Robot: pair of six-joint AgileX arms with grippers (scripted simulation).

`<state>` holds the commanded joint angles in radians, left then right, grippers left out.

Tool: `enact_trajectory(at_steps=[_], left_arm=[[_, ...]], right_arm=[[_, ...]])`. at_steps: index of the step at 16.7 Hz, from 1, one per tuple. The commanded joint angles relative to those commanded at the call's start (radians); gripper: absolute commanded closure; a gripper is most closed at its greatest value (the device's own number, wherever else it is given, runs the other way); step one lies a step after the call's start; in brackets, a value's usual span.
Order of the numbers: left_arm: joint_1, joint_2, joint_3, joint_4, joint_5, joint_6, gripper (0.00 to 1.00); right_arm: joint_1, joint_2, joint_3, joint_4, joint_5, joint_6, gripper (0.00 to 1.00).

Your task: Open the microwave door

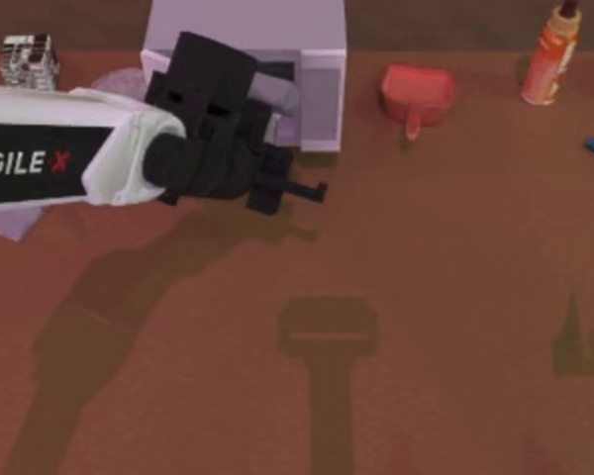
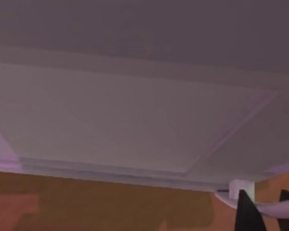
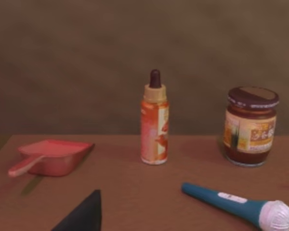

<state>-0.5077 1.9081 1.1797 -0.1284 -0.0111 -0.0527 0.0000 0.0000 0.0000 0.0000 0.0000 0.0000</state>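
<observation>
Microwave (image 1: 277, 30), door (image 1: 129, 84) ajar.
Left claw (image 1: 297, 188) just before its front; grip state cannot be told.

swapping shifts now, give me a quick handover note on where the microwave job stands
Left gripper: at the microwave front, wrist camera filled by the door; whether its jaws are open cannot be told.
Right arm: parked, not in the top view.
Done: the door looks partly swung out toward the top view's left, lilac interior showing.
Left: probably keep swinging the door wider.
</observation>
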Motion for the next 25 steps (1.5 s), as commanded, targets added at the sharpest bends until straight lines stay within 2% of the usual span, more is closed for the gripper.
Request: enact_trajectory(at_steps=[9, 25], left_arm=[[0.020, -0.025, -0.035, 0.008, 0.047, 0.054, 1.00], [0.020, -0.025, -0.035, 0.008, 0.047, 0.054, 1.00]], right_arm=[[0.000, 0.000, 0.000, 0.000, 0.000, 0.000, 0.00], [0.000, 0.000, 0.000, 0.000, 0.000, 0.000, 0.00]])
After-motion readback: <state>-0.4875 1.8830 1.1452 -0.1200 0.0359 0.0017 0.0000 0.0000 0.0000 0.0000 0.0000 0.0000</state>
